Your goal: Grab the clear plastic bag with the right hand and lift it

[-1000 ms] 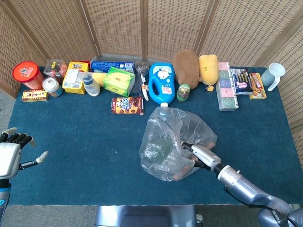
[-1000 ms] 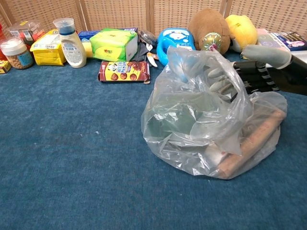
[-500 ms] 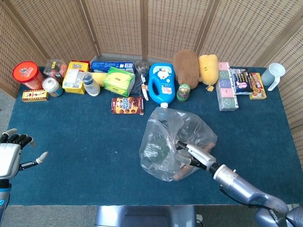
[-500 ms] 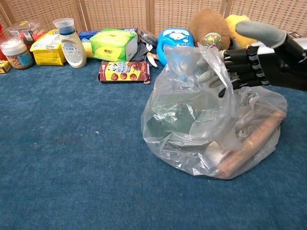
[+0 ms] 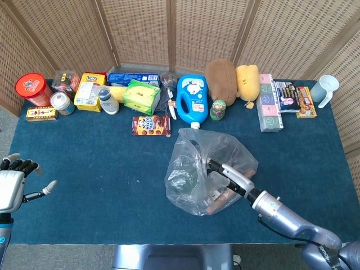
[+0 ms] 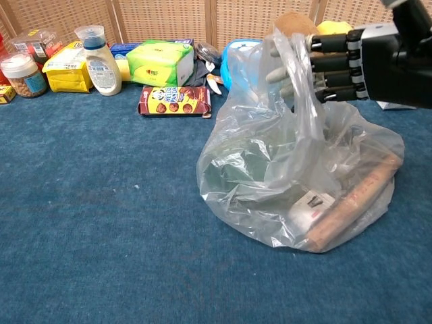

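Right hand (image 6: pixel 351 61) grips crinkled clear plastic bag (image 6: pixel 290 175) at its top

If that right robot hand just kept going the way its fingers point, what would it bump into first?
The clear bag itself: the right robot hand already has its fingers in the bag's upper plastic, pointing toward the robot's left. Beyond that, probably only open blue table, though depth is unclear.

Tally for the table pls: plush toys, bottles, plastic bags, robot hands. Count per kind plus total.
Plush toys: 2 (brown plush, yellow plush)
Bottles: 2 (blue jug, white bottle)
Plastic bags: 1 (clear plastic bag)
Hands: 2 (left hand, right hand)
Total: 7
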